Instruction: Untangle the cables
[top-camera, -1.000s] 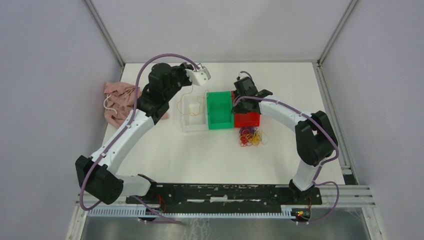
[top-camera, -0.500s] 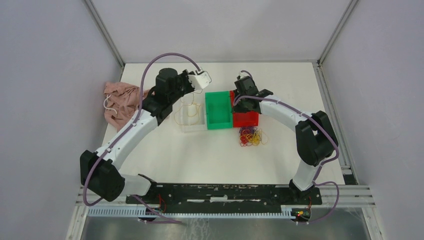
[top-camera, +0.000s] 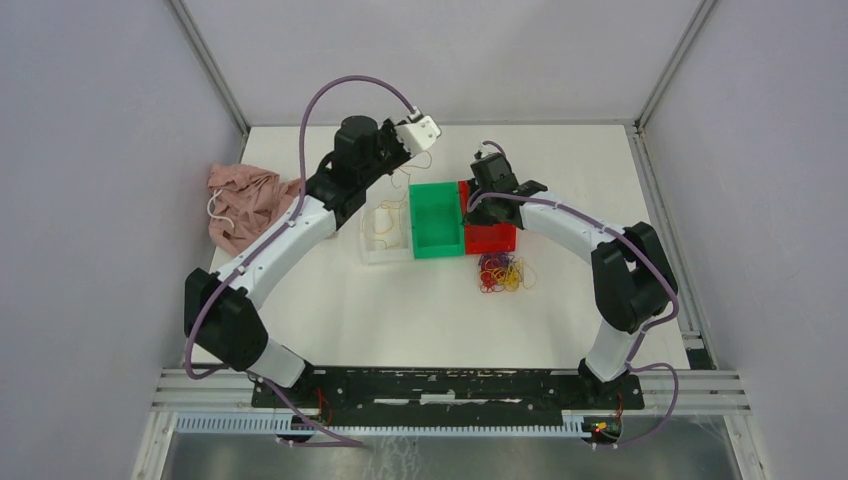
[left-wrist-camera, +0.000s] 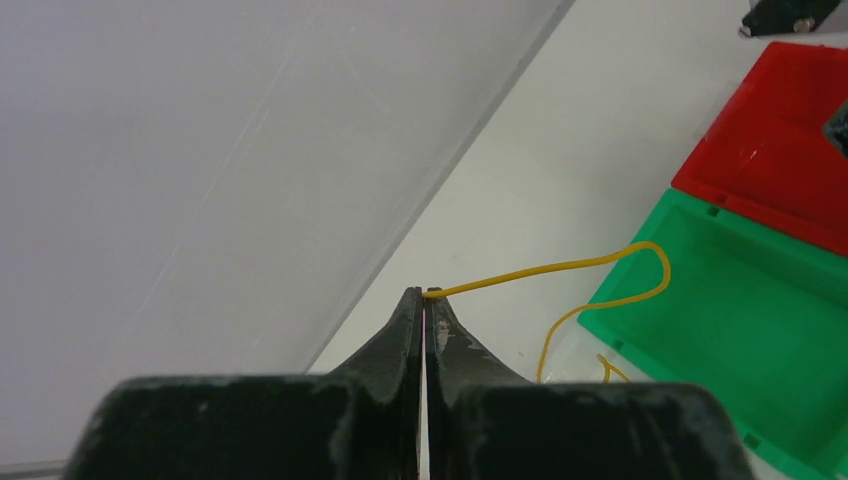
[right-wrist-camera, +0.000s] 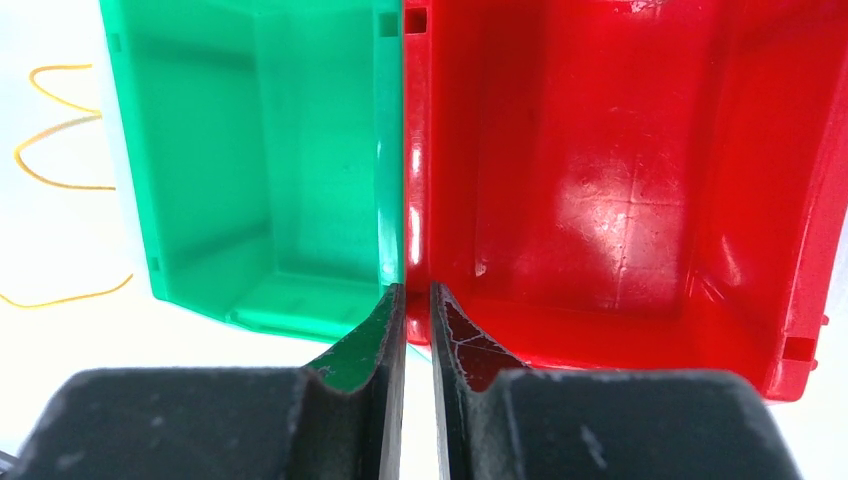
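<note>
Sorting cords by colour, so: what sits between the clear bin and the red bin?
The green bin sits between the clear bin and the red bin, its wall against the red one; the top view shows this.

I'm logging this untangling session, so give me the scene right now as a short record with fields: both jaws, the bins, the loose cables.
left jaws: shut on a yellow cable, which trails toward the clear bin
right jaws: nearly closed at the seam between green bin and red bin; grip unclear
cable pile: on the table, near side of the red bin
cloth: far left
</note>
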